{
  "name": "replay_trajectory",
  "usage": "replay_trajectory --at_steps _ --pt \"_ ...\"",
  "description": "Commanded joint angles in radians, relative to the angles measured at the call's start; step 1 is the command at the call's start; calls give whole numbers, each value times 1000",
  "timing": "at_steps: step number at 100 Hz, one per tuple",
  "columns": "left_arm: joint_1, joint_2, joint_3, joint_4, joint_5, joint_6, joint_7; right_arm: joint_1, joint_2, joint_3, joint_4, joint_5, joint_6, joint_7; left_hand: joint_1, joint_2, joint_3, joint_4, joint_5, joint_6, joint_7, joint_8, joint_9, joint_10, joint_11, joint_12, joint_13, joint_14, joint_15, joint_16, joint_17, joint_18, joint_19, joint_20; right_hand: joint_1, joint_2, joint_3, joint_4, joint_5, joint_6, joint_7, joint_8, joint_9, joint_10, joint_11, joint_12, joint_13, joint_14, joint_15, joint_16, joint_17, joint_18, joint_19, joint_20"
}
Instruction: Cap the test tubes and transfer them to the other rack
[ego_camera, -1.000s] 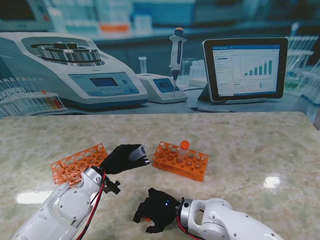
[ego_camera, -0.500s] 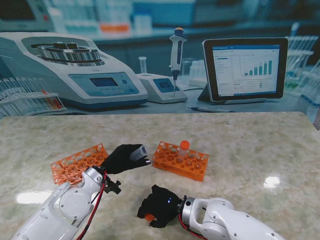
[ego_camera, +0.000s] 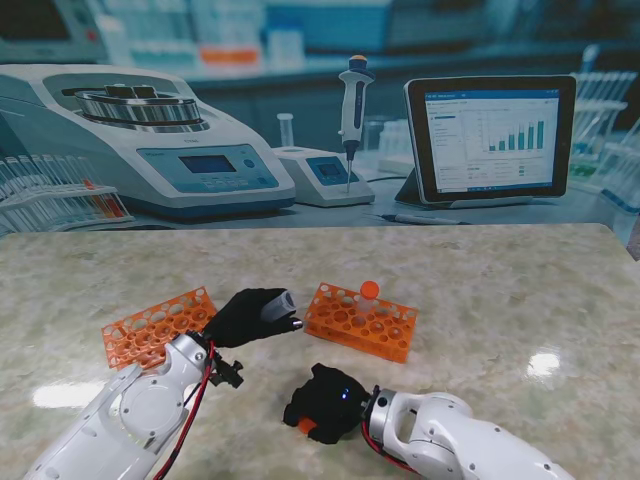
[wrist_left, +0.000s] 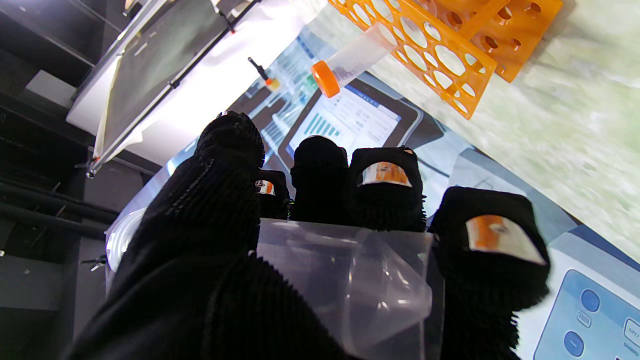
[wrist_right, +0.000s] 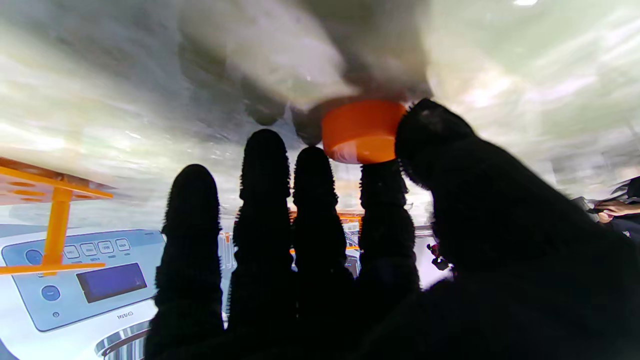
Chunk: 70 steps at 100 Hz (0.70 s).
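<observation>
My left hand (ego_camera: 252, 314) is clamped around a clear tube (wrist_left: 350, 280), holding it above the table (ego_camera: 500, 290) between the two orange racks. My right hand (ego_camera: 325, 402) sits near the table's front edge, thumb and forefinger pinched on an orange cap (wrist_right: 361, 131); in the stand's view the cap peeks out at the fingertips. The left rack (ego_camera: 155, 326) lies toward the table's left edge with its holes bare. The right rack (ego_camera: 360, 320) stands near the middle, with one capped tube (ego_camera: 369, 291) upright at its back.
</observation>
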Motion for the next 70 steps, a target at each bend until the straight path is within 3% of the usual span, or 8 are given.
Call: replay_trajectory --at_steps 1,14,35,38,70 --pt "0 -1 2 -1 0 5 -2 -3 1 -5 13 0 4 3 15 35 -9 -2 20 -56 93 65 -5 -44 15 17 14 -28 34 -12 53 -58 162 -30 32 -52 41 -34 18 -15 33 -15 39 -9 35 28 41 -4 51 30 23 -22 33 10" --pt "0 0 3 0 0 5 -3 -1 1 -8 17 3 4 2 14 35 -10 -2 20 -56 93 65 -5 -44 15 17 14 -27 34 -12 53 -58 162 -30 48 -61 55 -43 16 -24 73 -50 63 -10 31 108 64 -5 60 41 55 -29 44 -14" --pt "0 -1 3 0 1 5 -2 10 -1 -23 30 11 2 -5 15 35 -10 -2 19 -56 92 65 -5 -44 15 16 14 -27 34 -12 53 -58 163 -31 81 -77 66 -60 24 -36 104 -58 100 -17 46 138 100 -6 78 51 95 -36 51 -21" --pt "0 0 3 0 2 5 -2 12 -1 -26 33 13 2 -6 15 35 -11 -2 19 -56 92 65 -5 -44 15 16 14 -27 34 -12 53 -58 163 -31 86 -79 78 -71 17 -39 143 -93 109 -13 29 158 103 -6 79 60 99 -36 55 -29" --pt "-1 -1 3 1 2 6 -1 33 -4 -51 56 27 -1 -11 15 35 -11 -2 19 -56 92 65 -6 -45 14 16 13 -27 33 -13 53 -58 163 -31 140 -99 108 -79 33 -65 226 -131 170 -20 33 186 148 7 102 157 145 -47 67 -36"
